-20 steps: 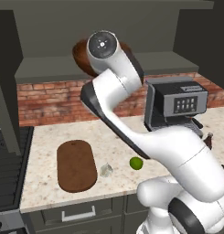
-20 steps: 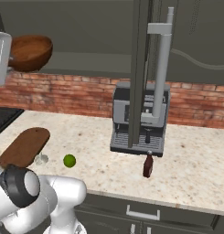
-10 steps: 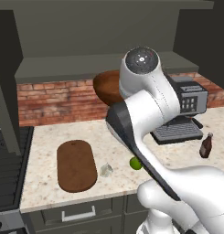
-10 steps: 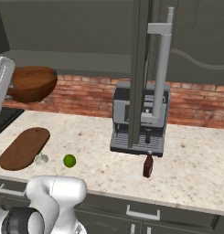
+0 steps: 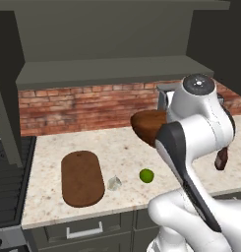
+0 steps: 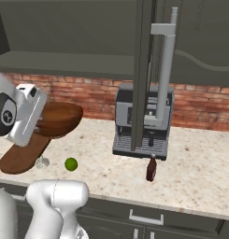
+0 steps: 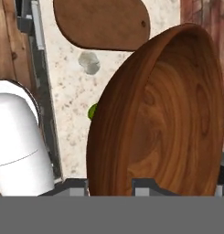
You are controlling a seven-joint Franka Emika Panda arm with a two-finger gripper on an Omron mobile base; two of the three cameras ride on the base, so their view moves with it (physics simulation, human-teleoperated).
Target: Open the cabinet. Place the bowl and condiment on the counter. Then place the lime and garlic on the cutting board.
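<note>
Bowl point(image 6: 60, 117) is held up off the bench point(image 6: 200, 163), gripped at its rim by the closed fingers point(image 7: 111, 185), as is seen in the hand view, where its wooden hollow point(image 7: 173, 123) is turned toward the camera. In the right base view it is seen hanging above the far end of the cutting board point(image 6: 20, 156), left of the coffee machine point(image 6: 141, 123). In the left base view the bowl point(image 5: 149, 127) is partly hidden behind the white arm.

Below and around it, bare speckled stone is left between the board and the coffee machine, and a wide strip is free along the front edge. On that stretch the lime point(image 5: 146, 175) is found, with the garlic point(image 5: 114, 183) just beside the cutting board point(image 5: 82, 177), neither of them on it. The brown bottle point(image 6: 151, 169) is stood on the bench in front of the coffee machine, well apart from the bowl.

To the left the bench is ended by the black stove point(image 5: 9, 197). Overhead, the cabinet door point(image 6: 151, 70) is seen swung open edge-on, its long silver handle point(image 6: 165, 74) hanging in front of the coffee machine. The brick wall point(image 5: 87, 106) closes the back.
</note>
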